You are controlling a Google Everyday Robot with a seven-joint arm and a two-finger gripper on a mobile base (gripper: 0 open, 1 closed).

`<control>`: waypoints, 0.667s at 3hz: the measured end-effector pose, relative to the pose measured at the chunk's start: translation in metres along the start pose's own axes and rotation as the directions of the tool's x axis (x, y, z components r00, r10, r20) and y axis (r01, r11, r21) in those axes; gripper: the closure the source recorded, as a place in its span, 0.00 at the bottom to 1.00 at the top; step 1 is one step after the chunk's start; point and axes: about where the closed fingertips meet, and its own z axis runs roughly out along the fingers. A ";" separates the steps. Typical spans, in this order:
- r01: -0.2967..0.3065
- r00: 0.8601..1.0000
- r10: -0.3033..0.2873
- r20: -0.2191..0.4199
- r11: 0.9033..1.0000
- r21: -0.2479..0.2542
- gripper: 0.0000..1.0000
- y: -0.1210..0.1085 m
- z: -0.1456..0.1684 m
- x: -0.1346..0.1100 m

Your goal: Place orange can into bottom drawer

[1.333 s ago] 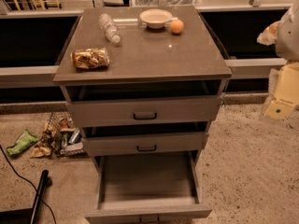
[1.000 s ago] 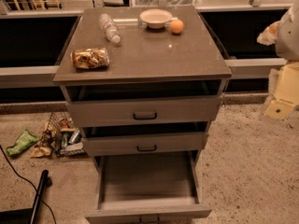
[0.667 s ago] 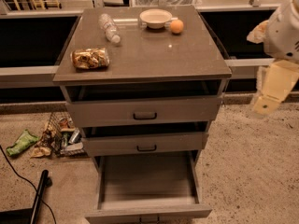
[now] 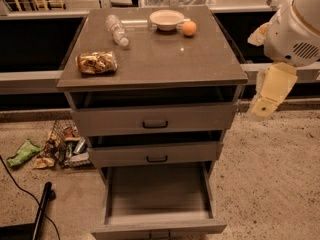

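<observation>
Lying on its side at the left of the top surface: small copper-orange metal can (image 4: 96, 62), mottled brown and whitish. Markings on it not readable. It rests on the grey wood-grain bench (image 4: 165, 59), a cabinet with three drawers, centre frame.

Other items on the bench top:
- clear plastic bottle (image 4: 117, 30), lying down, upper left of the surface, behind the can and apart from it
- shallow white bowl (image 4: 166, 19), at the far edge, centre
- round orange fruit (image 4: 189, 28), just beside the bowl on its right

Drawers:
- top drawer (image 4: 155, 119) and middle drawer (image 4: 156, 154), each with a small dark handle and a dark gap above its front
- bottom drawer (image 4: 157, 194), pulled well out toward the lower edge of frame, grey wood-grain floor and sides showing. The can is well above it, on the bench top, not in the drawer.

Robot: white rounded arm body (image 4: 295, 29) at upper right of frame. Below it hangs the cream-coloured pincer (image 4: 267, 94), off the right side of the bench, level with the top drawer, touching nothing. The pincer is open.

Floor, left of the bench: wire basket (image 4: 65, 144) of crumpled wrappers, a green wrapper (image 4: 22, 151) beside it, a black cable (image 4: 40, 211) at lower left.
</observation>
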 end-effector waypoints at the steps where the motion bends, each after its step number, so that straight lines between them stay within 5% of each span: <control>1: 0.009 0.999 -0.009 0.035 1.000 0.001 0.00 -0.015 0.023 -0.016; 2: -0.003 0.992 0.000 0.130 1.000 0.025 0.00 -0.049 0.053 -0.046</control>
